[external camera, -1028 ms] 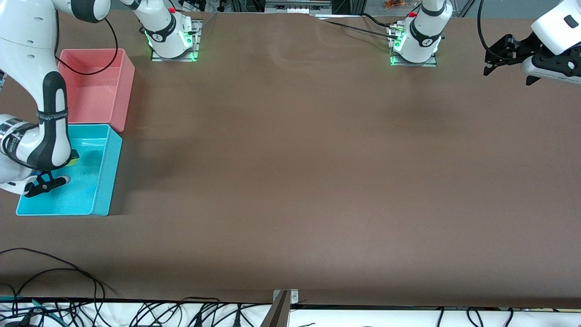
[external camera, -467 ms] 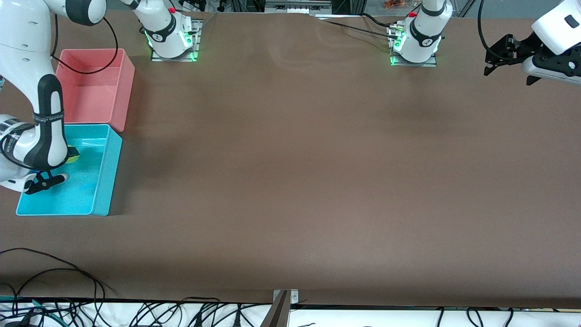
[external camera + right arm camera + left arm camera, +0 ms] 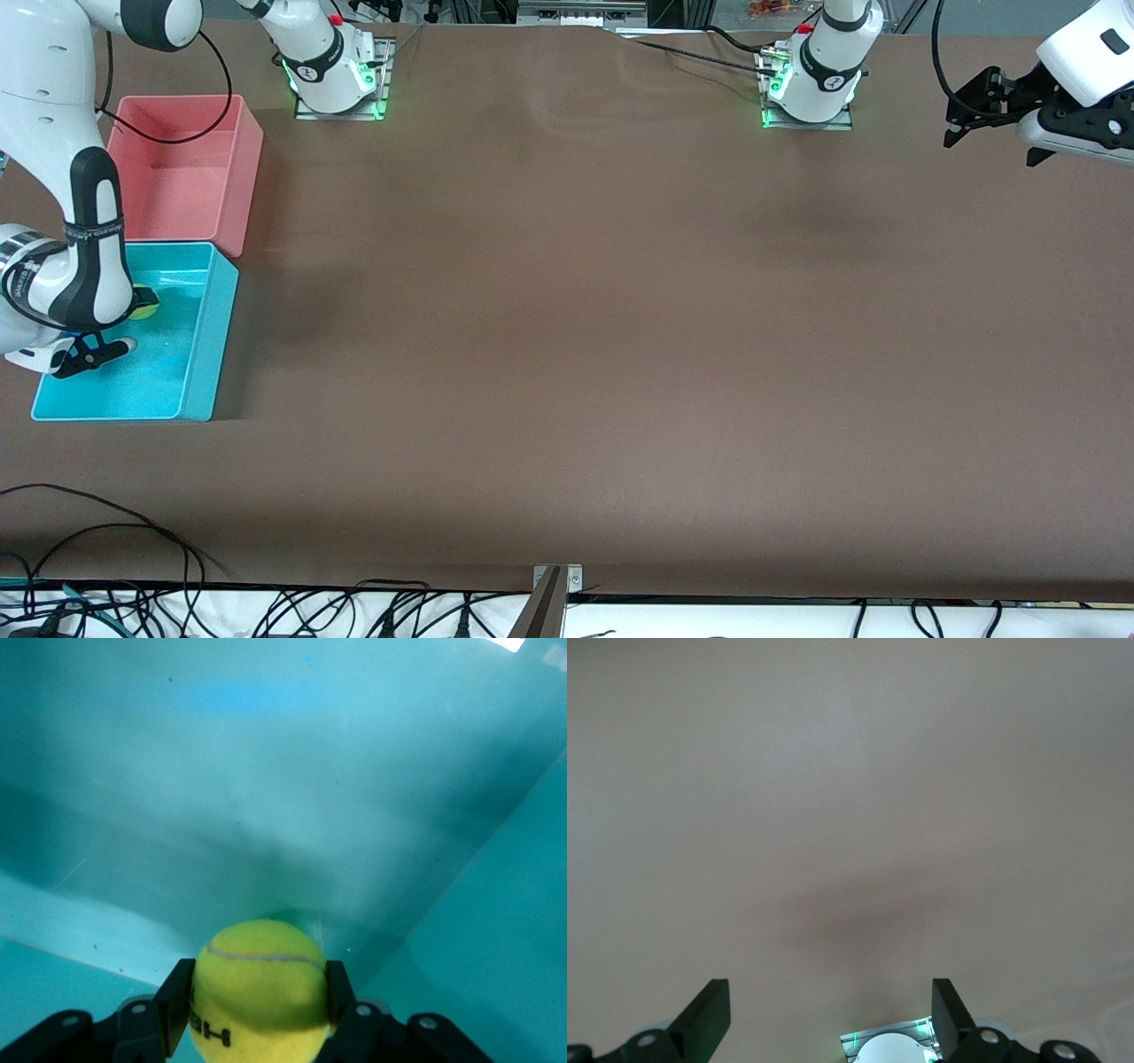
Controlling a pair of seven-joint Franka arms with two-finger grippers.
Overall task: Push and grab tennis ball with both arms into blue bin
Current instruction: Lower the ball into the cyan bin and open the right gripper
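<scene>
My right gripper (image 3: 259,997) is shut on the yellow-green tennis ball (image 3: 261,979), one black finger on each side of it. It holds the ball inside the blue bin (image 3: 266,771), low over the bin's floor. In the front view the ball (image 3: 145,306) peeks out beside the right arm's wrist, over the part of the blue bin (image 3: 202,354) next to the pink bin; the arm hides the fingers there. My left gripper (image 3: 970,115) is open and empty, held in the air over the left arm's end of the table, waiting. Its wrist view (image 3: 830,1019) shows bare table and part of an arm base.
A pink bin (image 3: 241,168) stands against the blue bin, farther from the front camera. The two arm bases (image 3: 337,80) (image 3: 811,84) stand along the table's back edge. Loose black cables (image 3: 106,532) lie at the front edge.
The right arm has come down slightly with the ball still in its grip over the blue bin. The left arm has not moved.
</scene>
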